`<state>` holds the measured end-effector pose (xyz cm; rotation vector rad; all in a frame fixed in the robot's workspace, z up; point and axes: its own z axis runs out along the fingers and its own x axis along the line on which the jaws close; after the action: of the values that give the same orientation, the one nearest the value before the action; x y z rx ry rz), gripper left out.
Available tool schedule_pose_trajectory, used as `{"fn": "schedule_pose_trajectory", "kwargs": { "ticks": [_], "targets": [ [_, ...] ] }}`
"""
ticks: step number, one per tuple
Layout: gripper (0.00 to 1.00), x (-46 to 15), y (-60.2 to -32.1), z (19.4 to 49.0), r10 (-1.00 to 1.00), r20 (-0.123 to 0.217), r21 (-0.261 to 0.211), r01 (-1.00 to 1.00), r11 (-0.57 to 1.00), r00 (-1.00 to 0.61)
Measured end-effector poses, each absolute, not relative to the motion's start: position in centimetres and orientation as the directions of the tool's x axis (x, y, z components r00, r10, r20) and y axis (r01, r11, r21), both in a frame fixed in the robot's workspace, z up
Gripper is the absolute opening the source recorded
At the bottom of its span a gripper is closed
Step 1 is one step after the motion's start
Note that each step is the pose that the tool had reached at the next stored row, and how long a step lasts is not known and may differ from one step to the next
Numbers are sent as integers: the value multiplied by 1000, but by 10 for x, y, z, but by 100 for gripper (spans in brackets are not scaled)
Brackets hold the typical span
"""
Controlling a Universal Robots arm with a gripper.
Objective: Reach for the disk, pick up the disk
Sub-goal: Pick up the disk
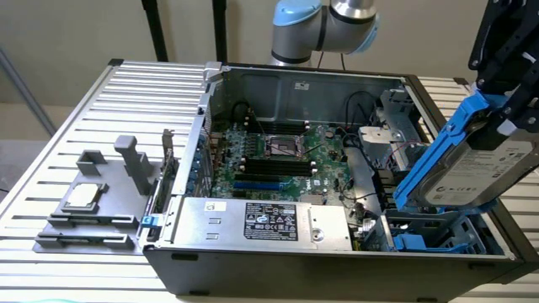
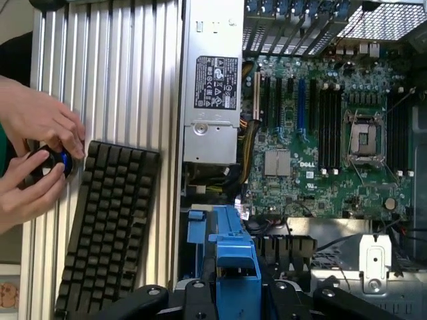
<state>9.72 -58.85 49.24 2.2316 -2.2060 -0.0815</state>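
The disk [image 1: 484, 169], a silver-grey hard drive with a white label in a bright blue caddy [image 1: 431, 154], hangs tilted above the drive bay at the exterior view's right. My gripper [image 1: 503, 117] comes down from the upper right and is shut on the disk's upper end, holding it clear of the case. In the wrist view the blue caddy [image 2: 233, 257] sits between my black fingers [image 2: 193, 297], with my gripper [image 2: 237, 297] closed around it.
The open computer case [image 1: 337, 268] holds a motherboard [image 1: 278, 158], a silver box with a black label [image 1: 261, 221] and a blue-railed drive bay [image 1: 438, 240]. A grey fixture with a small chip [image 1: 84, 197] stands beside it. A keyboard [image 2: 107, 227] and a person's hands [image 2: 40, 133] are nearby.
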Motion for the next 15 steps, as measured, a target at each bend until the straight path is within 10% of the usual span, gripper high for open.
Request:
{"fn": "schedule_pose_trajectory", "kwargs": {
  "ticks": [15],
  "targets": [
    [33,115,-587,492,-999,-35,43,-999,-12,11]
  ]
}}
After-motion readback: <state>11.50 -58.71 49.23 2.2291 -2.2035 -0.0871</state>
